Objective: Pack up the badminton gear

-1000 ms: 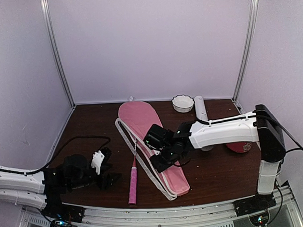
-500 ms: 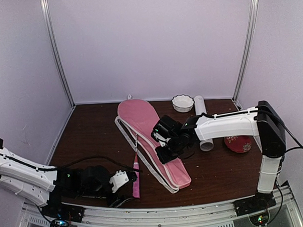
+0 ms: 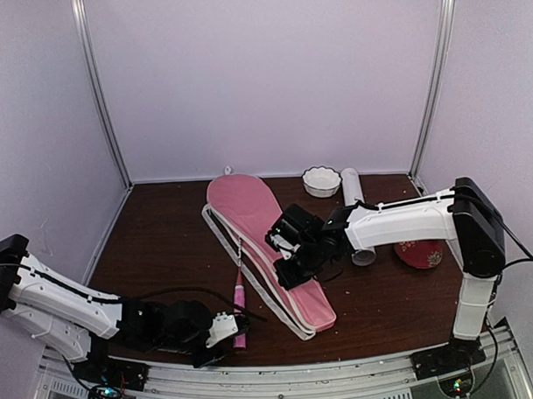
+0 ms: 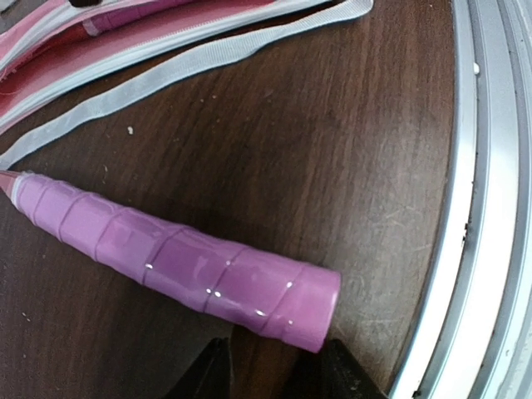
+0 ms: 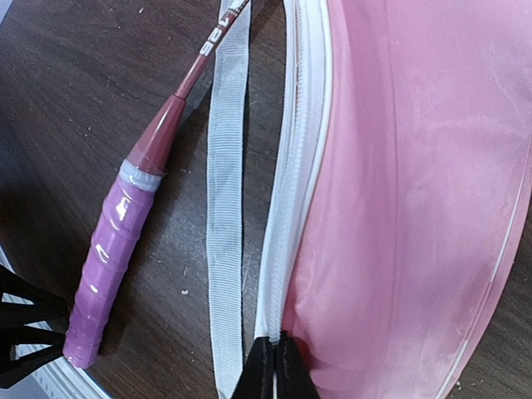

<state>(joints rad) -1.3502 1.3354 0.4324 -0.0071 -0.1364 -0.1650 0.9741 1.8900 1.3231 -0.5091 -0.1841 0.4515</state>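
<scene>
Racket handle (image 4: 179, 262) — glossy pink-purple wrap, spiral seams

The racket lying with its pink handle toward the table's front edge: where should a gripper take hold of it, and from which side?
Probably the pink handle, near its butt end, coming from the table's near edge. It is thick, round and lies flat with bare wood on both sides, so fingers can straddle it; the shaft is thin and close to the pink cover.
</scene>
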